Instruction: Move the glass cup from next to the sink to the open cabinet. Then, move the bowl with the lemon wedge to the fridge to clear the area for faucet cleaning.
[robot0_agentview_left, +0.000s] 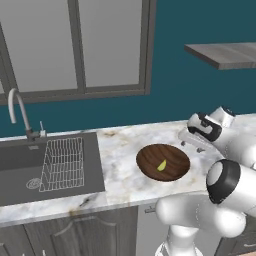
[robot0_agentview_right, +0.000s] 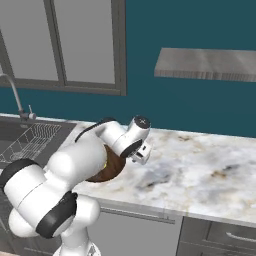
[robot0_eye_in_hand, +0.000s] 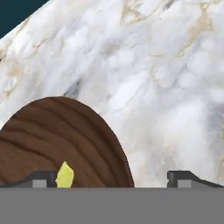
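Sitting on the marble counter (robot0_agentview_left: 120, 170) are one wooden bowl (robot0_agentview_left: 163, 162) and one lemon wedge (robot0_agentview_left: 161, 165) inside it. The gripper (robot0_eye_in_hand: 112, 177) is hovering wide open over the bowl's rim, empty.

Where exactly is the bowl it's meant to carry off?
Find the dark sink set in the marble counter. Just right of it, on the marble, sits a round brown wooden bowl, the one holding a small yellow lemon wedge.

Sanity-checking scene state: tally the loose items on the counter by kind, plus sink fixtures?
Wooden bowl: 1
Lemon wedge, in the bowl: 1
Faucet: 1
Wire rack in the sink: 1
Total: 4
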